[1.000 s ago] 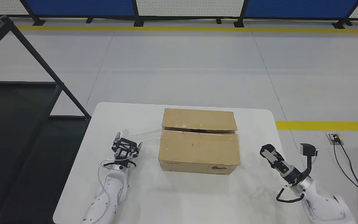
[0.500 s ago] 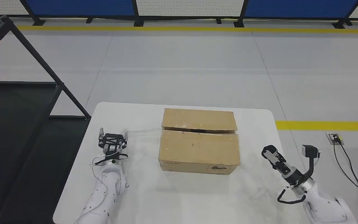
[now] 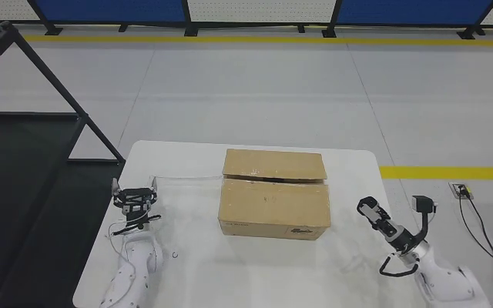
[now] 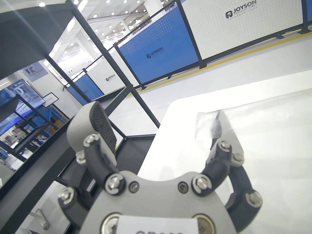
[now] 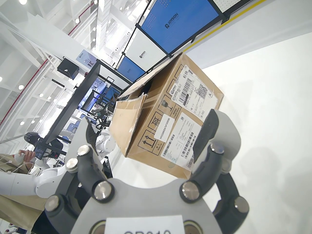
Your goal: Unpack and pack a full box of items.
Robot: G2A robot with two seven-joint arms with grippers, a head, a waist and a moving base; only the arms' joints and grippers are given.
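Observation:
A brown cardboard box (image 3: 273, 202) sits mid-table; its top flaps are down, with a gap along the seam (image 5: 143, 91). My left gripper (image 3: 135, 200) is near the table's left edge, well left of the box, jaws open. A clear tape strip (image 3: 189, 178) runs from the box's top left corner toward it, and its crumpled end (image 4: 214, 125) clings to one finger. My right gripper (image 3: 370, 208) stands open to the right of the box, facing its labelled end (image 5: 185, 113), nothing between its fingers.
The white table (image 3: 254, 269) ends just left of my left gripper, beside a black metal frame (image 3: 73, 131). A small clear scrap (image 3: 176, 252) lies on the table in front of the box's left side. Bare tabletop lies before the box.
My left gripper has moved left, away from the box toward the table's edge, drawing the clear tape strip out with it. The right gripper has barely shifted.

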